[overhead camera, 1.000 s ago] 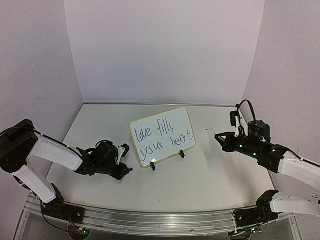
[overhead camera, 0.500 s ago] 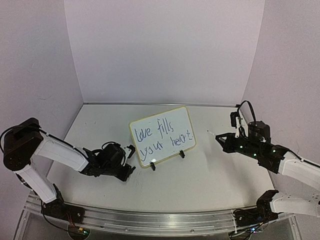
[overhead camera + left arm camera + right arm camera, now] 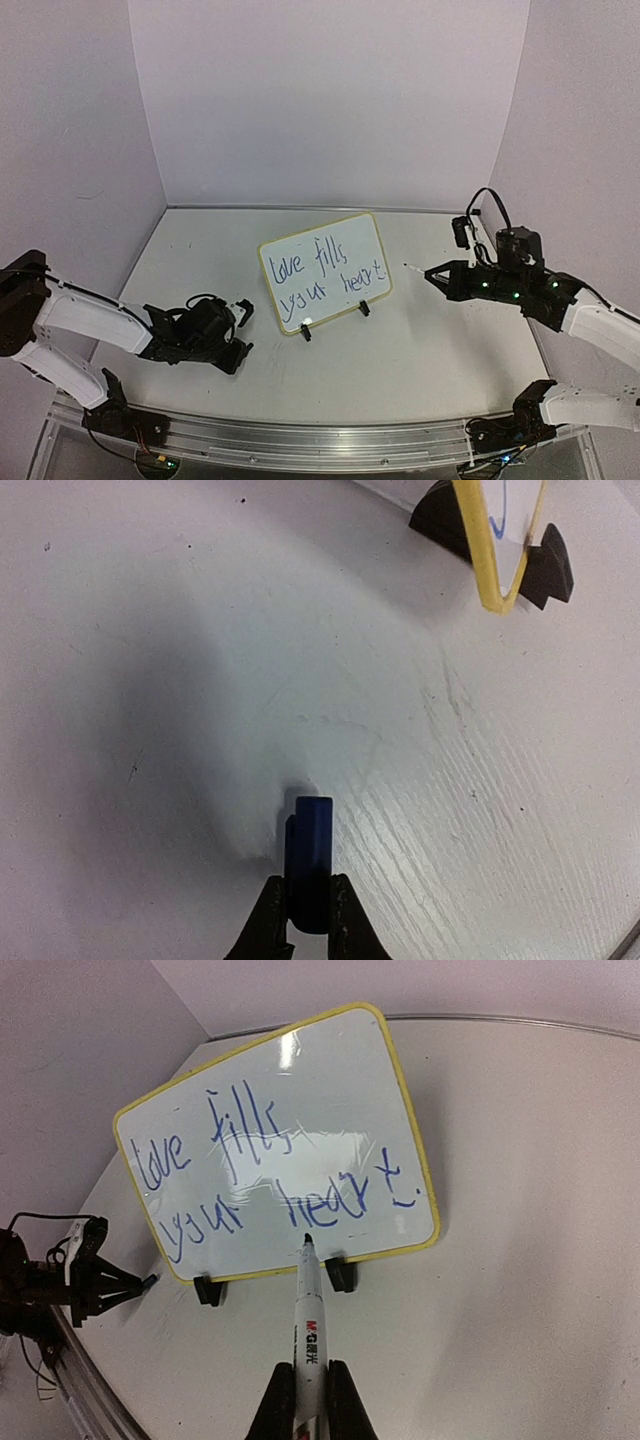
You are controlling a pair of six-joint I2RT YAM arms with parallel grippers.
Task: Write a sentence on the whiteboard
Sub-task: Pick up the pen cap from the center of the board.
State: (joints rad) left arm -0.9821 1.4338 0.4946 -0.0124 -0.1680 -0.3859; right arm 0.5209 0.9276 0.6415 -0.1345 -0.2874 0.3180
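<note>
1. In the lower left of the top view, the left gripper [image 3: 235, 345] sits low over the table [image 3: 400, 350]. At centre, the sentence [image 3: 322, 272] already fills two blue lines, so I judge the writing done and the step in hand to be putting the pen away.
2. The next move likely calls for bringing the two arms together and lining up the marker's tip with the cap's mouth (a fine alignment, since both are slim).
3. In the left wrist view, the left gripper [image 3: 308, 905] is pinched tight on a short blue cap [image 3: 312, 855]. The cap points down at the table; whether it touches I cannot tell.
4. The whiteboard [image 3: 345, 232] stands tilted on its two black clip feet at mid-table, between the arms. Its yellow rim [image 3: 482, 570] shows at the upper right of the left wrist view.
5. At right, the right gripper [image 3: 440, 277] is clamped on the marker [image 3: 418, 270]. The marker's bare tip aims at the board's right edge but stays apart from it. The right wrist view shows the fingers [image 3: 340, 1400] squeezed on the marker's barrel.
</note>
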